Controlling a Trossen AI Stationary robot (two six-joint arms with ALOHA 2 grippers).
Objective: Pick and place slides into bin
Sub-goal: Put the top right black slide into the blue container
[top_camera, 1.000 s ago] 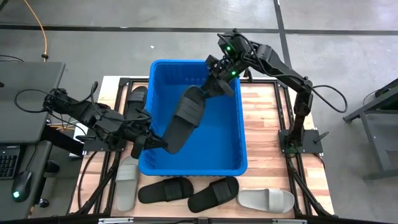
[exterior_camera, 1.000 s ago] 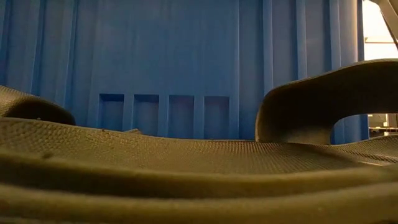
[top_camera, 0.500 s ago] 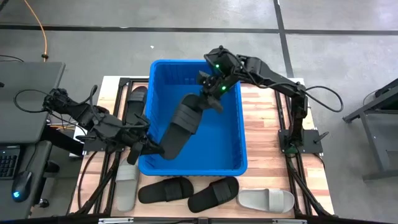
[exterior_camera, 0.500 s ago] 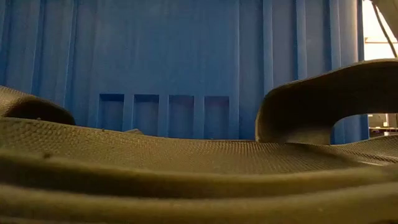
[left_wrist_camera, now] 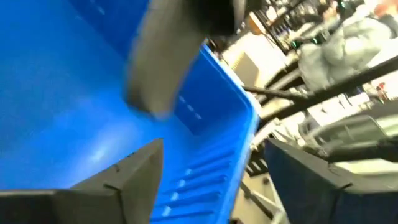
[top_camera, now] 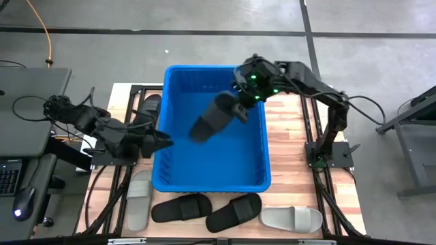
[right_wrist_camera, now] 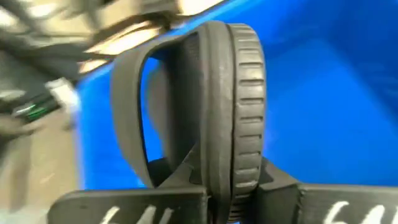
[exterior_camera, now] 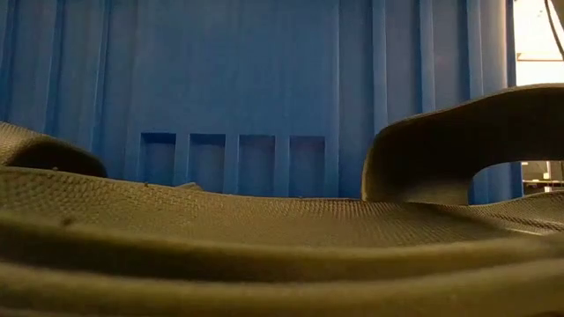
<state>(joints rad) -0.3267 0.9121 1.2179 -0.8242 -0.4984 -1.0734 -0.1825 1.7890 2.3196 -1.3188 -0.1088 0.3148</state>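
One black slide (top_camera: 212,118) hangs over the inside of the blue bin (top_camera: 262,180), with my right gripper (top_camera: 240,104) shut on its upper end. In the right wrist view the slide stands on edge, ribbed sole (right_wrist_camera: 245,93) on one side and strap (right_wrist_camera: 130,112) on the other. My left gripper (top_camera: 163,141) is open at the bin's left rim and holds nothing. Its wrist view looks past its spread fingers (left_wrist_camera: 127,180) into the bin at the blurred slide (left_wrist_camera: 161,56). My right gripper pinches the sole's end nearest the strap (right_wrist_camera: 219,177) between its two fingers, one on the tread side and one on the footbed side. It comes slanting down from the far right. The slide hangs below it, tilted toward the bin's left, clear of the bin's floor.
Two black slides (top_camera: 180,206) (top_camera: 234,211) and a light grey one (top_camera: 291,219) lie along the table's near edge. Another grey slide (top_camera: 139,197) and a black one (top_camera: 151,105) lie left of the bin. Black slides' soles fill the lower part of the low view before the bin wall (exterior_camera: 247,88).
My left gripper has let go of the slide's lower end and drawn back toward the table's left, off the bin's near left corner. That end has swung in toward the bin's middle. The slide now hangs from my right gripper alone, which has turned and tipped downward.
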